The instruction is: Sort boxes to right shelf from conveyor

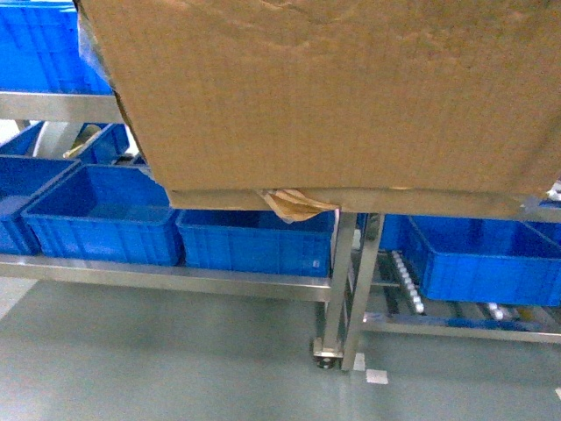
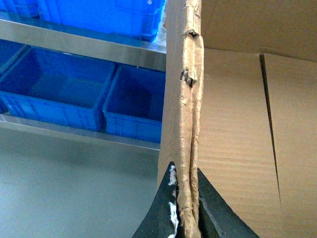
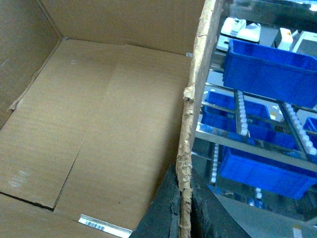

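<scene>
A big brown cardboard box hangs in the air and fills the top of the head view, hiding both arms there. A wrinkled scrap of brown tape dangles from its bottom edge. In the left wrist view my left gripper is shut on the ragged rim of the box, one finger on each side of the wall. My right gripper pinches the opposite wall of the box, whose inside is empty. The right shelf, a steel rack with white roller rails, stands behind and below the box. The conveyor is out of view.
Blue plastic bins fill the steel rack on the left. More blue bins sit on the roller tiers of the right shelf. Castor feet rest on grey floor beside a white floor mark.
</scene>
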